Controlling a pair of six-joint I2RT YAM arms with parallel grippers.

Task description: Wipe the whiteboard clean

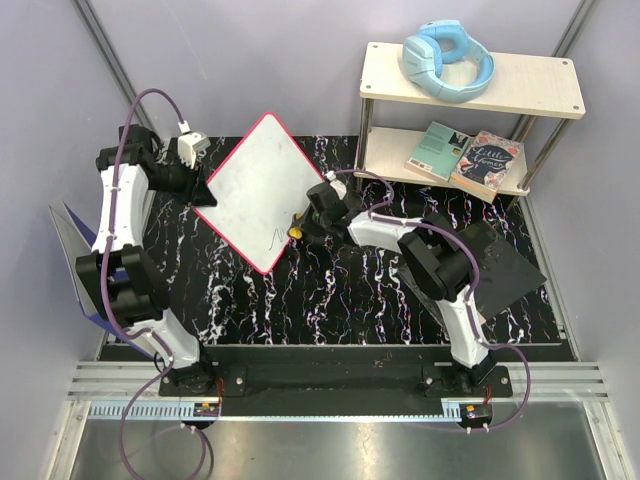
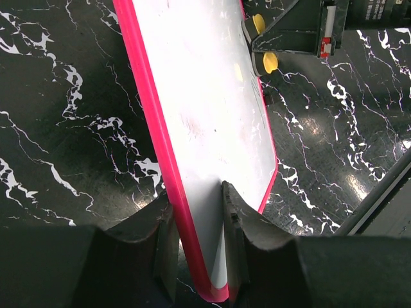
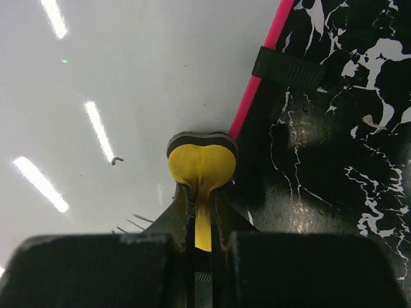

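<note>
From here much is hidden: the flat white whiteboard (image 1: 255,185) with its thin red-pink rim is held up off the black, white-veined marble tabletop (image 1: 330,300) at a tilt, and I cannot tell whether its low near corner touches the surface. The left wrist view cuts the board off at the top, and faint smudges show on its face. The left gripper (image 2: 198,215) is clamped on the whiteboard's rim at its left corner, one finger on each face. The right gripper (image 3: 201,202) is closed on a small yellow eraser (image 3: 202,163), whose dark felt pad presses against the board just inside the right-hand rim. The only writing I see is a tiny hook-shaped mark and a few thin dark strokes near the eraser, none readable. On the pale wooden two-tier shelf (image 1: 530,85) at the back right lie light blue headphones (image 1: 450,60), with a teal book (image 1: 437,150) and a dark floral book (image 1: 487,163) below; the floral one's title reads "Little Women". The left arm rises along the left side, folds and reaches right; the right arm bends at its elbow and stretches left, partly covering a flat black pad (image 1: 505,265). A blue-grey folder (image 1: 70,235) sits half hidden behind the left arm.
</note>
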